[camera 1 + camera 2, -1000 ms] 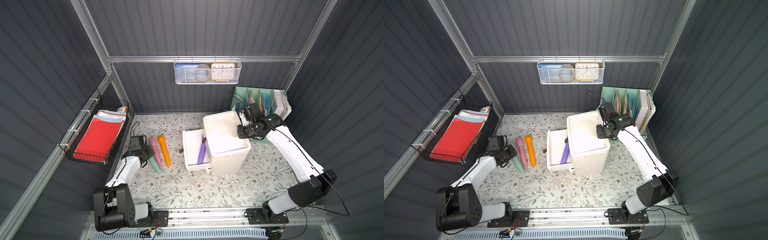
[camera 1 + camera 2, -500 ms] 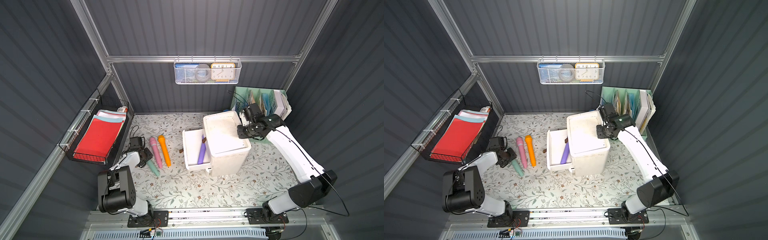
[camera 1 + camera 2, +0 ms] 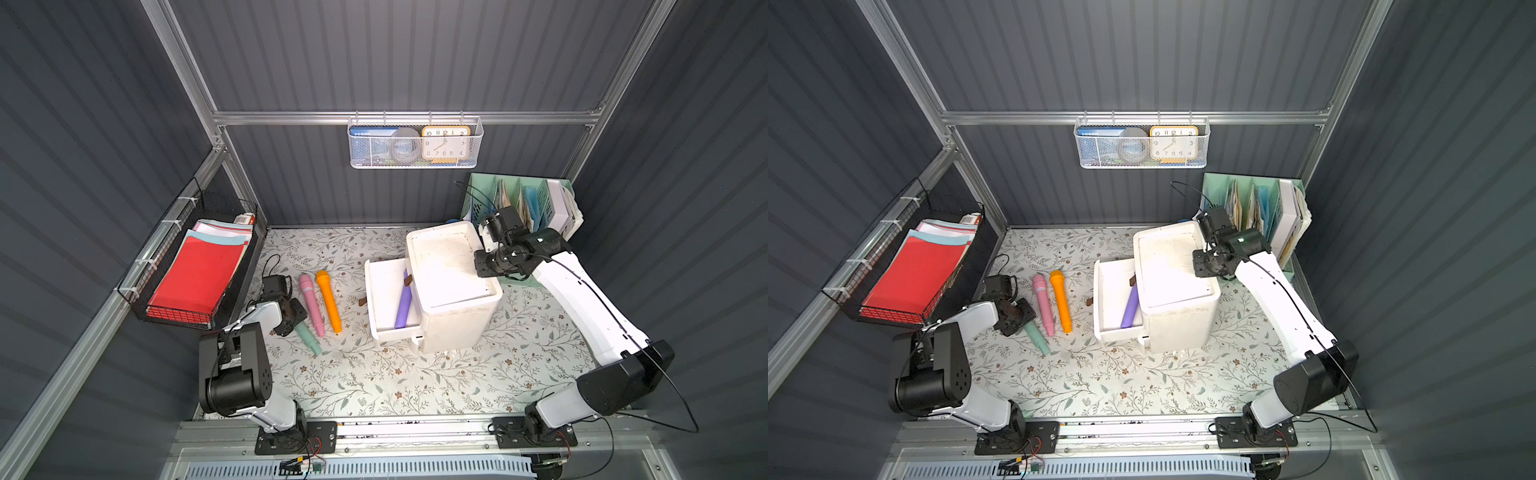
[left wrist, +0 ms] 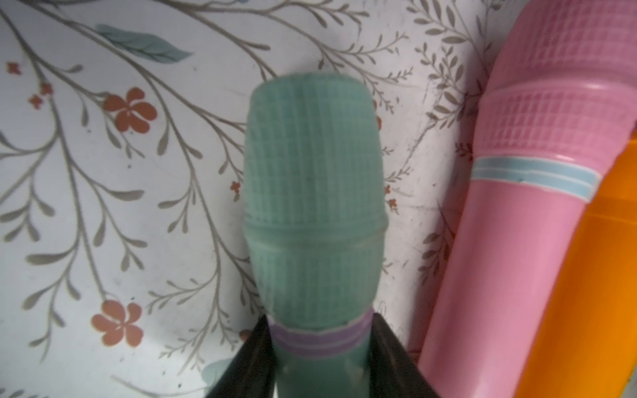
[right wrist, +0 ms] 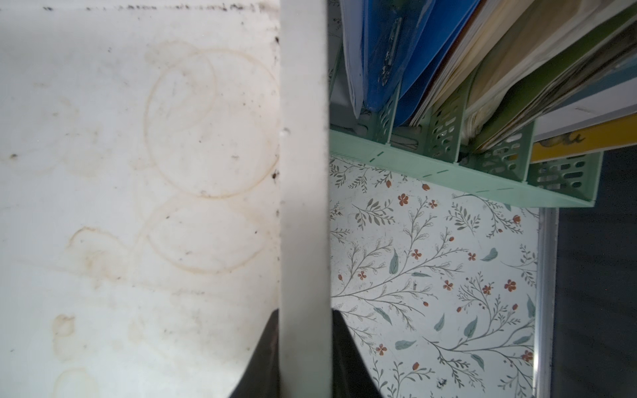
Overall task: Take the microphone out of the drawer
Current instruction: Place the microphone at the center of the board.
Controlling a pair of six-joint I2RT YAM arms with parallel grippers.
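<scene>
The purple microphone [image 3: 403, 299] [image 3: 1130, 307] lies slanted in the pulled-out drawer [image 3: 380, 274] [image 3: 1111, 291] of a white cabinet [image 3: 449, 270]. My left gripper [image 3: 291, 316] [image 3: 1017, 316] [image 4: 320, 317] is low on the mat, its fingers close against both sides of a green microphone [image 3: 309, 338] [image 4: 313, 172] that lies there and looks blurred. Whether they still press it does not show. Pink [image 3: 311, 303] [image 4: 534, 206] and orange [image 3: 329, 301] microphones lie beside it. My right gripper [image 3: 482, 264] [image 3: 1200, 264] [image 5: 305, 312] is shut on the cabinet's top right rim [image 5: 303, 172].
A green file rack [image 3: 523, 203] [image 5: 448, 165] stands right behind the right gripper. A black wire basket of red folders [image 3: 187, 270] hangs on the left wall. On the back wall hangs a mesh basket with a clock [image 3: 415, 143]. One brown tab sticks out of the drawer's front, another out of the cabinet's face above it.
My left arm has folded back toward its base while its gripper stayed at the green microphone, which has slid slightly toward the front. The right arm and the drawer have not moved.
</scene>
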